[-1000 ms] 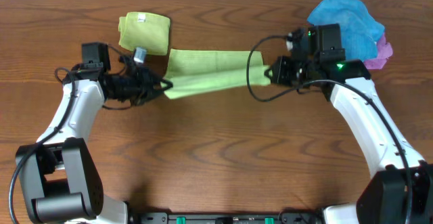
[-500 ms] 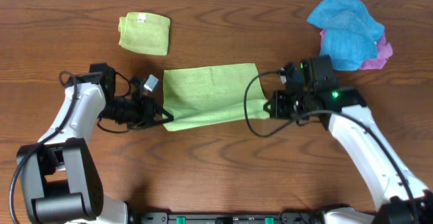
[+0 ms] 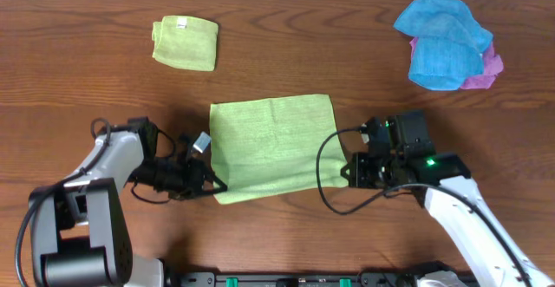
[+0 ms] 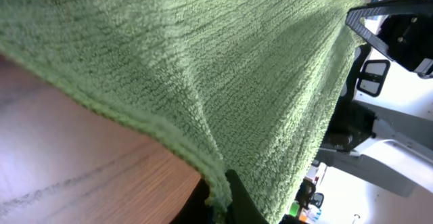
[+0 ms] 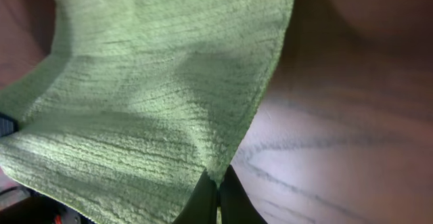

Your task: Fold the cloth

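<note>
A light green cloth [image 3: 273, 146] lies spread in the middle of the table in the overhead view. My left gripper [image 3: 214, 185] is shut on its near left corner. My right gripper [image 3: 344, 173] is shut on its near right corner. The near edge is stretched between the two grippers. In the left wrist view the green cloth [image 4: 223, 68] fills much of the frame, with its corner pinched between the fingers [image 4: 220, 207]. In the right wrist view the cloth [image 5: 149, 95] hangs from the shut fingers [image 5: 218, 197].
A folded green cloth [image 3: 185, 42] lies at the back left. A blue cloth [image 3: 442, 29] lies heaped on a pink cloth [image 3: 488, 68] at the back right. Bare brown table [image 3: 286, 235] runs along the front edge.
Both grippers have pulled the near edge of the green cloth toward the front of the table. The cloth has gone from a narrow folded strip to an open rectangle.
</note>
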{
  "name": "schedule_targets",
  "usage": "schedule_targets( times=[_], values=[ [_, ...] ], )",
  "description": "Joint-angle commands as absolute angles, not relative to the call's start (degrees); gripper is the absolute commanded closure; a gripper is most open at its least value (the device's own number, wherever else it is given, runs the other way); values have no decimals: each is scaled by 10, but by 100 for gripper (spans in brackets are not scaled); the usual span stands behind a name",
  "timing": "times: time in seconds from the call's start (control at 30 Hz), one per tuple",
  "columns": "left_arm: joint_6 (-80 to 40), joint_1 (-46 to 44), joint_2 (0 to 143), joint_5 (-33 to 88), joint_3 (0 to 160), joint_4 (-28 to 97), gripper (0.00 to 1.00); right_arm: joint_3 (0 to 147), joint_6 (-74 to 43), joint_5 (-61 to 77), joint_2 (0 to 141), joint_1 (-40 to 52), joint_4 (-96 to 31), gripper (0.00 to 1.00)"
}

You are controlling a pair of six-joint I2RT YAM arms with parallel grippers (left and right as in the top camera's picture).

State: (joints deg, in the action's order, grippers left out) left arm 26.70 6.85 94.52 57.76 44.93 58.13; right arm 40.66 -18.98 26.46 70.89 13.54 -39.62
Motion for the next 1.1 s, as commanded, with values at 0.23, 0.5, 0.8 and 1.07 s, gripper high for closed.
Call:
schedule_targets(
  times=[0.23, 0.5, 0.8, 1.07],
  values=[
    [229, 71, 829, 530, 402, 570, 94, 367, -227, 241, 660, 191, -408, 98],
    [78, 71, 793, 520, 403, 471, 94, 367, -236, 197, 641, 197, -349, 99],
    [-39, 71, 793, 518, 403, 356, 94, 367, -245, 178, 683, 197, -208, 99],
    [-124, 71, 794, 469, 403, 260, 94, 367, -244, 165, 779, 197, -80, 99]
  ],
)
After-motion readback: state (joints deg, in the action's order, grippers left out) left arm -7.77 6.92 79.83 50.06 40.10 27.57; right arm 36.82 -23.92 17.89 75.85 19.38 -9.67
